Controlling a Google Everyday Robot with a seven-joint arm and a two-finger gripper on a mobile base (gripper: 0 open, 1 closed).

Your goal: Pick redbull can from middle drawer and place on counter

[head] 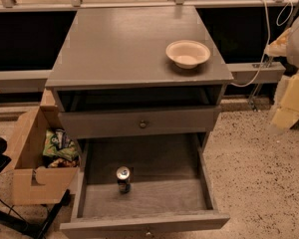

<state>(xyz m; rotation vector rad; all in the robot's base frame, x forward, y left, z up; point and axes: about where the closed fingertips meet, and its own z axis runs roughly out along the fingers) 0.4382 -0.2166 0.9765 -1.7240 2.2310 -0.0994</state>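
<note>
Step in hand: the approach, with the pick not yet begun. The drawer [159, 198] stands pulled wide open and the can [123, 179] sits untouched inside it.

Can position: upright on the drawer floor, left of its centre and towards the front. It is clear of both side walls and nothing else is in the drawer with it.

Gripper [284, 114]: we take the pale blurred shape far to the right of the can, and higher than it, to be the gripper. It is outside the cabinet and well apart from the can. It is fully open.

Next move, as we judge it:
- The gripper has to travel left and down into the drawer.
- It must pass in front of the upper drawer [139, 123], which juts out a little above and behind the can.
- It then closes on the can's body and lifts straight up to clear the walls.
- The worktop [119, 49] above the can has a broad bare area for the placement.
- The bowl [188, 53] sits up and to the right of the can, so we would set down to the left of it.

Can appearance: slim, with a shiny silver lid facing up and a dark blue-silver body. It is tall for its width, so we expect a sideways nudge to tip it.

Also noted: a cardboard box [27, 148] on the floor to the left of the can.
</note>
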